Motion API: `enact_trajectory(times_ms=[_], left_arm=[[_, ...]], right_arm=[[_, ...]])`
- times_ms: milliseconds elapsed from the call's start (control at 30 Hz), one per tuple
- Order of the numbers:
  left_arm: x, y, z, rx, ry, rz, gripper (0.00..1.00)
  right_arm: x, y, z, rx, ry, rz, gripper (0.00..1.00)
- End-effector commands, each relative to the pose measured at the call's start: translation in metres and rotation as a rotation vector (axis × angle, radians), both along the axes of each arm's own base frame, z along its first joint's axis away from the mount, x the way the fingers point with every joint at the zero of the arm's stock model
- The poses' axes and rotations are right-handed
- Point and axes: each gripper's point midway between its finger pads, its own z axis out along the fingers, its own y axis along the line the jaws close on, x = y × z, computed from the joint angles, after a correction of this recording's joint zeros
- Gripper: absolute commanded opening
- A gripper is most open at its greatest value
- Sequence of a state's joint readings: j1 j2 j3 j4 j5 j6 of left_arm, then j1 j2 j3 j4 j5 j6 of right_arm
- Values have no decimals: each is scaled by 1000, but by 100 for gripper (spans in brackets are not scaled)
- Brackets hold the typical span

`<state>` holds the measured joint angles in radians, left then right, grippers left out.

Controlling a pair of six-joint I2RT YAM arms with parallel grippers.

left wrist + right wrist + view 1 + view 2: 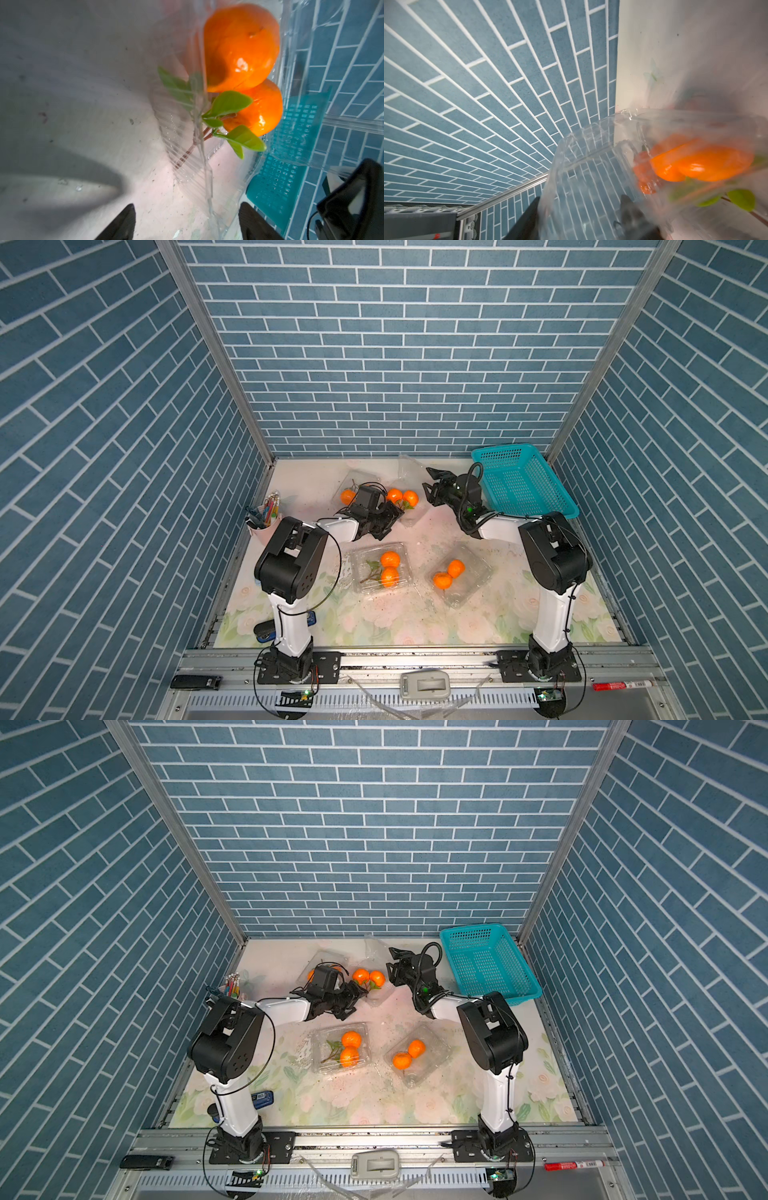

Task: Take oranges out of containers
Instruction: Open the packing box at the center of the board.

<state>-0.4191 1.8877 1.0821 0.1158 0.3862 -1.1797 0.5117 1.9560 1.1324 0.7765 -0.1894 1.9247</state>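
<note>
Oranges (390, 559) all seem to lie inside their clear boxes, so we judge the task barely begun: seven show, none loose on the counter (374, 622). Nearest us, the near-left container (361, 585) and the near-right container (478, 572) each hold a pair. Farther back, the far container (411, 516) has its lid (409, 468) raised over a leafy pair (241, 47). The left jaws stand released astride its rim, and the right jaws gape around that lid without clamping it. Another box (351, 479), one orange showing, lies behind the left wrist. The counter is floral and speckled. A teal basket (523, 481) and blue brick walls (399, 364) close the back.
</note>
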Motion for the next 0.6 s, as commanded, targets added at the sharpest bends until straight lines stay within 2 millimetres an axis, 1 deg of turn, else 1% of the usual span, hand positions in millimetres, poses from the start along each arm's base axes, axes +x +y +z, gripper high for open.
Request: enact_trajectory(times_ms=[0,67,133,233,333,367,433,500,567], left_arm=[[8,8,28,13,-55,-8,86],[10,12,37,13,-67,-10,95],[14,18,49,13,-78,-7,99],[19,29,72,46,-124,-43,99],[22,41,93,102,-159,-97,99],[22,46,98,125,-162,-116,99],[22,51,101,144,-163,-139,99],[25,51,102,102,-171,-140,99],[27,48,98,46,-179,-129,99]], right_arm=[[-9,5,27,-58,-82,110,64],[-11,4,31,-96,-105,141,67],[-14,3,33,-146,-126,175,71],[-19,1,39,-256,-178,238,73],[-30,2,39,-460,-216,346,77],[-34,3,36,-550,-232,392,78],[-43,0,23,-727,-224,463,79],[-50,-3,6,-870,-210,522,79],[-57,1,-9,-964,-195,591,77]])
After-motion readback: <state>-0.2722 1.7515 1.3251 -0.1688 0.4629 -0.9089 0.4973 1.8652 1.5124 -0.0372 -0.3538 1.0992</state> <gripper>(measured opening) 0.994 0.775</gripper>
